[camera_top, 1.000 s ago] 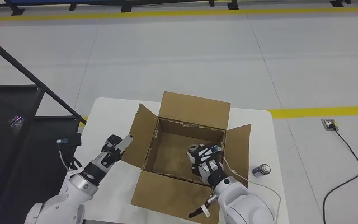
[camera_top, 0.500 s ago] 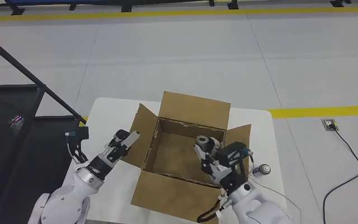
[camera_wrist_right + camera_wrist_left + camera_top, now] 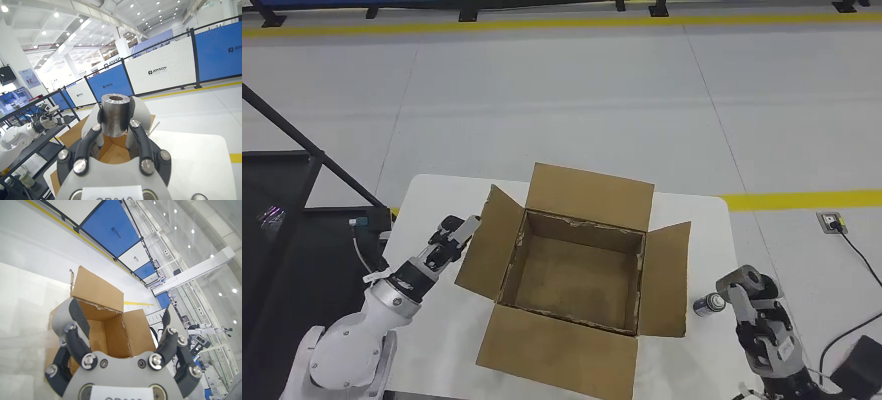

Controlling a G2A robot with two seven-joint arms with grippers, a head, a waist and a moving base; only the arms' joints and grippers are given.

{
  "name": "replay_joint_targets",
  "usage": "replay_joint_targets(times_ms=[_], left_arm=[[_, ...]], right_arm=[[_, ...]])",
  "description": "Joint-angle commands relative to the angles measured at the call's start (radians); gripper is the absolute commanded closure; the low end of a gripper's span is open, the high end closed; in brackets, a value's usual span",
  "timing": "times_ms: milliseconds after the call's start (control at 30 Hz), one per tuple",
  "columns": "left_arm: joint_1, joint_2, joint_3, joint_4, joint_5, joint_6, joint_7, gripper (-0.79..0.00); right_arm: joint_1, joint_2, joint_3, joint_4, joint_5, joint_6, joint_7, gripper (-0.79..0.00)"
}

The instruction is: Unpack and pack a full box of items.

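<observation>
Two arms flank the open cardboard box (image 3: 552,345) on my white table (image 3: 437,205), and from the top view I look straight down onto the box's bare cardboard floor. My right gripper (image 3: 115,108) is clamped on a hollow steel cylinder (image 3: 115,119), its bored end pointing away from the wrist, out by the table's right edge and beyond the box's right flap (image 3: 667,275). A second small cylinder (image 3: 705,305) lies on the table between that flap and the gripper. My left gripper (image 3: 121,309) hangs with its fingers spread apart, just beside the box's left flap (image 3: 482,240). Around the table I see pale glossy floor, a yellow line (image 3: 802,200) painted across it, a floor socket (image 3: 830,222) with a black cable, and a dark rack (image 3: 287,260) off the table's left side. Blue and white fence panels (image 3: 170,73) close off the bay, under white beams and rows of ceiling lights (image 3: 56,14).
</observation>
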Motion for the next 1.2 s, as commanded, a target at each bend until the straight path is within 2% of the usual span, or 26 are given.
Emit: replay_joint_targets(times_ms=[0, 233, 367, 533, 767, 867, 933, 1167], left_arm=[[-0.010, 0.001, 0.005, 0.006, 0.003, 0.004, -0.001, -0.785], [-0.016, 0.001, 0.014, 0.026, -0.013, 0.005, 0.009, -0.785], [0.020, 0.001, 0.022, 0.014, -0.040, -0.039, 0.013, -0.785], [0.044, 0.002, 0.069, 0.020, -0.073, -0.106, -0.055, -0.785], [-0.049, -0.002, 0.190, 0.125, -0.053, -0.146, -0.152, -0.785], [-0.070, -0.002, 0.191, 0.146, -0.072, -0.155, -0.149, -0.785], [-0.071, 0.000, 0.173, 0.149, -0.078, -0.157, -0.133, -0.785], [0.006, 0.005, 0.108, 0.051, -0.087, -0.161, -0.053, -0.785]], right_arm=[[-0.031, 0.000, 0.038, 0.037, 0.007, -0.003, -0.035, 0.000], [-0.089, 0.003, 0.115, 0.143, 0.048, -0.041, -0.049, 0.000], [-0.089, 0.003, 0.115, 0.143, 0.048, -0.041, -0.049, 0.000], [-0.089, 0.003, 0.115, 0.143, 0.048, -0.041, -0.049, 0.000], [-0.086, 0.003, 0.111, 0.139, 0.050, -0.038, -0.050, 0.000], [-0.097, -0.002, 0.070, 0.145, 0.022, -0.060, -0.126, 0.000], [-0.105, -0.006, 0.051, 0.176, -0.047, -0.065, -0.220, 0.000], [-0.107, -0.015, -0.002, 0.306, -0.220, -0.100, -0.551, 0.000]])
